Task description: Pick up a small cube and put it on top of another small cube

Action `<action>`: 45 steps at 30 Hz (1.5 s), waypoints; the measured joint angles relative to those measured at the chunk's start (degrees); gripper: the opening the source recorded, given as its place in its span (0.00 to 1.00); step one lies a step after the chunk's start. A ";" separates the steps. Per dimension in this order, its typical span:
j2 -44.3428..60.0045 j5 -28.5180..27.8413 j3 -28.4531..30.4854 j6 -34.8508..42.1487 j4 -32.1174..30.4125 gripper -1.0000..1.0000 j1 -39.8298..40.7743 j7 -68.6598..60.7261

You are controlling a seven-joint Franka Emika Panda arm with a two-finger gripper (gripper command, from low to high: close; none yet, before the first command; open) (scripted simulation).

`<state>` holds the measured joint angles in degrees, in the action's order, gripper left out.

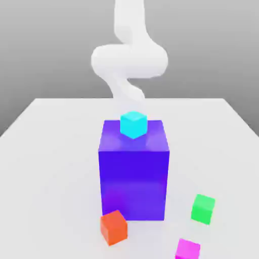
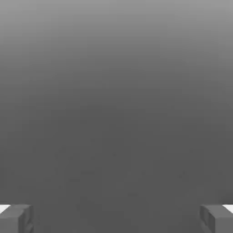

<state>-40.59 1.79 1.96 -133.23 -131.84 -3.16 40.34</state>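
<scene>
Gripper [image 2: 116, 220] jaws wide apart, empty. Magenta cube [image 1: 187, 249] well away, beyond big purple block [image 1: 133, 169]. Risks: clipping block on approach; grabbing orange-red cube [image 1: 113, 227]; knocking green cube [image 1: 203, 208].

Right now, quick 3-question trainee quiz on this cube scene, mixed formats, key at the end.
1. True or false: the cyan cube sits on top of the big blue-purple block.
2. Which cube lies nearest the green cube? A) orange-red cube B) magenta cube C) cyan cube
3. Fill in: in the hand view, the gripper has its fingers ____ with nothing between them.

Key: 1 true; 2 B; 3 open
</scene>
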 joint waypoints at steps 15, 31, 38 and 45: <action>31.71 11.00 6.49 -8.74 -0.34 0.50 -13.87 -33.16; 62.34 4.53 4.87 -21.29 -0.84 0.50 -18.49 -53.47; 68.53 5.29 3.54 -25.29 0.44 0.00 -17.49 -54.56; 61.90 3.54 4.52 -20.60 -1.10 0.00 -18.13 -53.24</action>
<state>21.31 5.33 6.48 -153.83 -132.93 -21.29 -12.90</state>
